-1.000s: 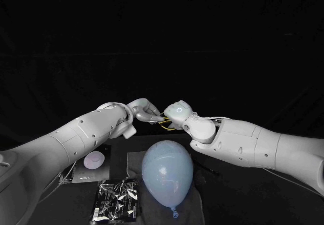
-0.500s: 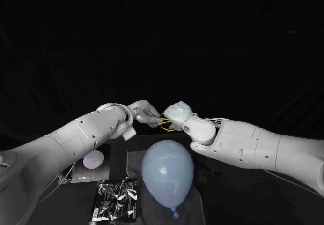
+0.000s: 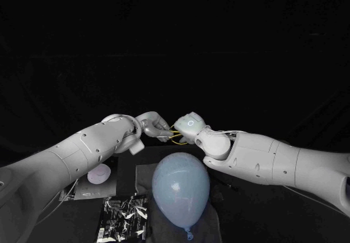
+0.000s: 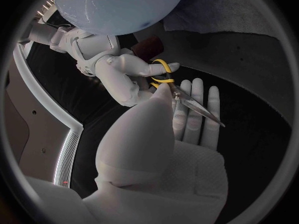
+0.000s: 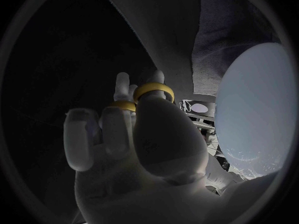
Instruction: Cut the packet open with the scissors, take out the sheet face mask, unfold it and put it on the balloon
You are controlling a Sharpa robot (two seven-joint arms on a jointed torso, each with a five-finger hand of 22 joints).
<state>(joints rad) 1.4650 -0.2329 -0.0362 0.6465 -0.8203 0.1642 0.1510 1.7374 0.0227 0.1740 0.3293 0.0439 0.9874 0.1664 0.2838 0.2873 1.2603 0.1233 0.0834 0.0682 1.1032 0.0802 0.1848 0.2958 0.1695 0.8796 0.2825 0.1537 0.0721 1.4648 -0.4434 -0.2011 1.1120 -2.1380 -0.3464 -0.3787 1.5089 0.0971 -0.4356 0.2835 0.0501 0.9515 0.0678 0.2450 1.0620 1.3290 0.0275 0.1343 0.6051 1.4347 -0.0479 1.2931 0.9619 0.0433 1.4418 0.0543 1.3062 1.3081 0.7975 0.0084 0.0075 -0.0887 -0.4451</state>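
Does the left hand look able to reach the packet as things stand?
Probably yes, once the left hand lets go of the scissors: the packet lies uncovered beside the balloon, on the left arm's side.

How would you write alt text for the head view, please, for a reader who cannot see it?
The left hand and right hand meet mid-picture at yellow-handled scissors. Nearer the camera lie a pale balloon on a grey cloth and a shiny packet to its left.
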